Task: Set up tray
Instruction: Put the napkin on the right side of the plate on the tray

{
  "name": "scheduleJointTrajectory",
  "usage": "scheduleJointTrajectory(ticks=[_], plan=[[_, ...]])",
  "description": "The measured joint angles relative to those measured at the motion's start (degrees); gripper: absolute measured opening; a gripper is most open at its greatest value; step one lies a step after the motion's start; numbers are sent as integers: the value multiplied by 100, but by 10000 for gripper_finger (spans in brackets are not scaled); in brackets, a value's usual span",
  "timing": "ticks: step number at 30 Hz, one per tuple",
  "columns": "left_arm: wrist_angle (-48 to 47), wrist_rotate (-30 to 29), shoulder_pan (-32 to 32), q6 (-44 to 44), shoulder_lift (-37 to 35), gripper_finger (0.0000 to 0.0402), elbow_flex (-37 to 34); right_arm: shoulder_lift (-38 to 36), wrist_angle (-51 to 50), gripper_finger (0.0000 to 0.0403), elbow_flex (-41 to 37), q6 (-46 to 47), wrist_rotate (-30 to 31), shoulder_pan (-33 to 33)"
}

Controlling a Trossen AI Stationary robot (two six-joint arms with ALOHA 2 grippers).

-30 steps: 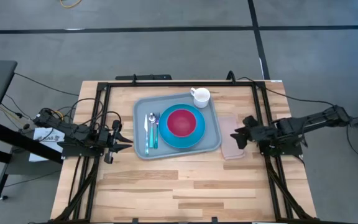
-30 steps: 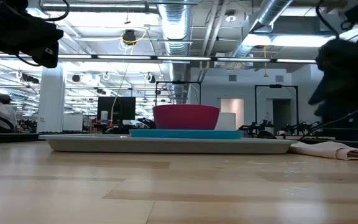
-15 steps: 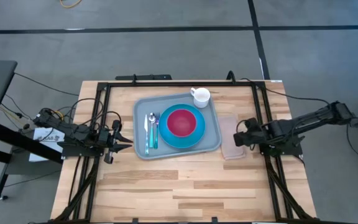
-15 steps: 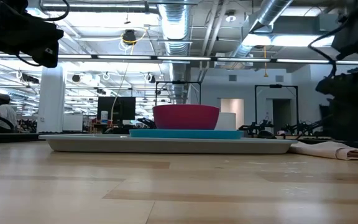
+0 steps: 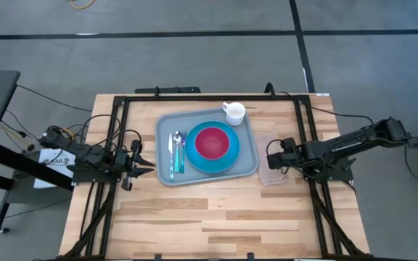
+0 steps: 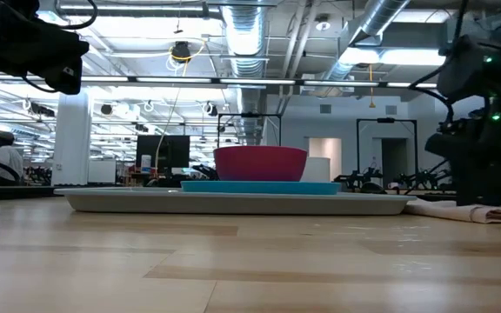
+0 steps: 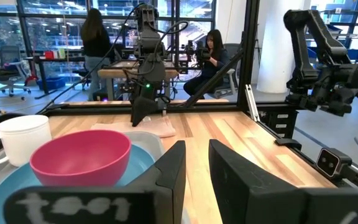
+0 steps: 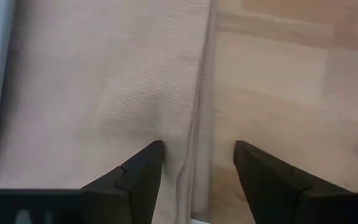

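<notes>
From above, we are looking at a pale wooden table (image 5: 194, 217) carrying the flat grey-blue plastic tray (image 5: 251, 163) near its far edge, holding a round blue plate (image 5: 227, 158), red bowl (image 5: 212, 141), white cup (image 5: 234, 112) and cutlery (image 5: 176, 152). The right gripper (image 5: 271, 159) is hovering, fingers about half open, over the beige folded cloth napkin (image 5: 273, 176) beside the tray's right rim. The left gripper (image 5: 145, 164) is waiting near the left edge, fingers narrowly parted. Through the right wrist view, both fingers (image 8: 132, 180) are straddling the napkin's fold (image 8: 104, 93).

The right arm reaches in low over the desk (image 5: 216, 210) from its right edge, its pincer (image 5: 273, 157) down at the surface with fingers (image 8: 138, 177) about half open. The left arm waits at the desk's left edge, its pincer (image 5: 142, 166) raised, fingers narrowly parted.
</notes>
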Motion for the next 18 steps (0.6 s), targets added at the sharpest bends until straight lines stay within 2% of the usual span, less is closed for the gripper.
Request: scheduleJointTrajectory(ticks=[4,10,18], plan=[[-6,4,-1,-37,0,59,0,272,350,178,38,47,119,-67],[-10,9,-1,-44,0,59,0,339,416,140,186,59,53,-67],[-12,11,0,-46,0,59,1,550,999,105,199,-88,-21,-66]])
